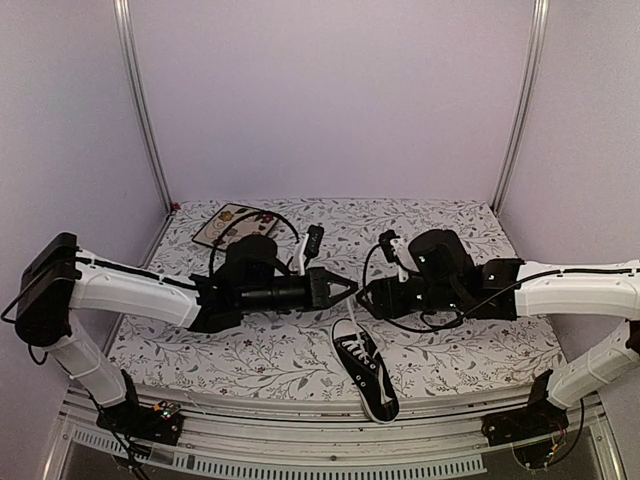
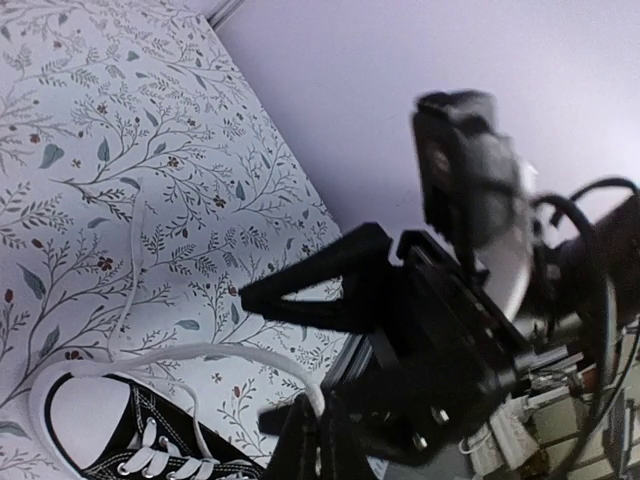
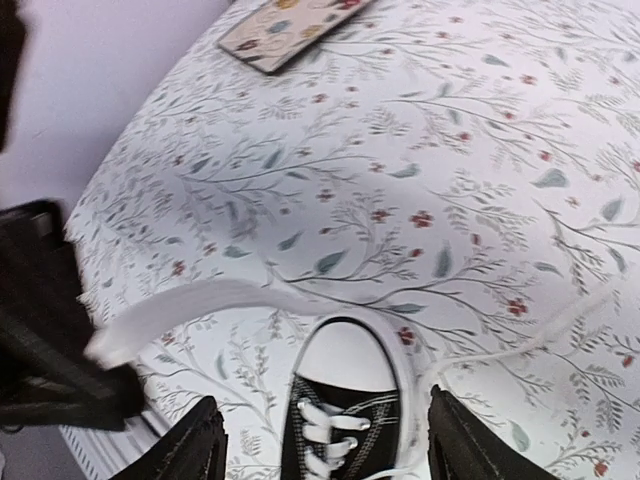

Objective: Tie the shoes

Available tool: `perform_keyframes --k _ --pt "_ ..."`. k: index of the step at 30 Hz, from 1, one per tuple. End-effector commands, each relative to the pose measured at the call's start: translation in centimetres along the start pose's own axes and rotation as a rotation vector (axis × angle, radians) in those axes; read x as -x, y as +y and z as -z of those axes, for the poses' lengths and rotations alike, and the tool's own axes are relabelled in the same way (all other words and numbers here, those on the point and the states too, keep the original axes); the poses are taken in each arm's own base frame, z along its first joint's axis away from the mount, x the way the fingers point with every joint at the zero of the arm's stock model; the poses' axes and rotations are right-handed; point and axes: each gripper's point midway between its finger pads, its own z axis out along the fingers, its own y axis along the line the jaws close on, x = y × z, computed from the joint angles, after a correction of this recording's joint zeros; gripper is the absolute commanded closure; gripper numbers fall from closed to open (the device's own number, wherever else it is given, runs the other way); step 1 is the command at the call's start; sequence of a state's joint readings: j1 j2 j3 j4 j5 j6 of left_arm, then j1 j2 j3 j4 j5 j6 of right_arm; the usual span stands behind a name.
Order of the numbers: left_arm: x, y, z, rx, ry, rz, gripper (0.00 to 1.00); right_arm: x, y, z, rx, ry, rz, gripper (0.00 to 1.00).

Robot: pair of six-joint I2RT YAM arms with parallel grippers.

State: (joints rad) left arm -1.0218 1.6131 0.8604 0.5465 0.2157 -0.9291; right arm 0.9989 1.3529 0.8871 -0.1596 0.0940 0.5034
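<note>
The black sneaker (image 1: 367, 370) with white laces and toe cap lies at the table's near edge, toe pointing away from the arms. It also shows in the left wrist view (image 2: 130, 440) and the right wrist view (image 3: 345, 420). My left gripper (image 1: 345, 290) (image 2: 315, 430) is shut on the end of one white lace (image 2: 200, 352) (image 3: 200, 300), which it holds up in an arc above the toe. My right gripper (image 1: 365, 302) (image 3: 322, 405) is open and empty, hovering over the toe, close to the left gripper. The other lace (image 3: 520, 340) lies loose on the cloth.
A square floral plate (image 1: 228, 224) (image 3: 290, 25) lies at the back left. The floral cloth (image 1: 470, 350) covers the table; its near edge runs under the shoe's heel. Walls and metal posts (image 1: 140, 100) enclose the back and sides.
</note>
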Motion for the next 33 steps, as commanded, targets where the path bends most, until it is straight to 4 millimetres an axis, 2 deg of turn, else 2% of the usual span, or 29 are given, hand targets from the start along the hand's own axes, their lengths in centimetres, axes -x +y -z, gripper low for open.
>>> perform_keyframes --k 1,6,9,11,17,26,33 --pt "-0.5 -0.6 0.8 0.063 0.013 -0.207 1.0 -0.5 -7.2 0.5 -0.249 0.022 -0.127 0.28" --pt "-1.7 0.8 1.0 0.131 0.058 -0.262 1.0 -0.9 -12.3 0.5 -0.379 0.025 -0.287 0.22" --pt "-2.2 1.5 0.9 0.15 0.074 -0.253 1.0 -2.1 -14.6 -0.9 -0.483 0.099 -0.317 0.23" --pt "-2.3 1.8 1.0 0.163 0.071 -0.236 1.0 -3.0 -15.5 -2.1 -0.538 0.155 -0.319 0.23" --pt "-2.7 2.0 1.5 0.156 0.069 -0.209 1.0 -5.1 -16.1 -5.2 -0.559 0.245 -0.335 0.25" --pt "-2.8 2.2 2.0 0.159 0.063 -0.18 1.0 -6.0 -16.6 -8.1 -0.571 0.277 -0.342 0.3" --pt "-2.9 2.3 2.2 0.165 0.065 -0.173 1.0 -7.2 -17.4 -9.5 -0.6 0.298 -0.353 0.35"
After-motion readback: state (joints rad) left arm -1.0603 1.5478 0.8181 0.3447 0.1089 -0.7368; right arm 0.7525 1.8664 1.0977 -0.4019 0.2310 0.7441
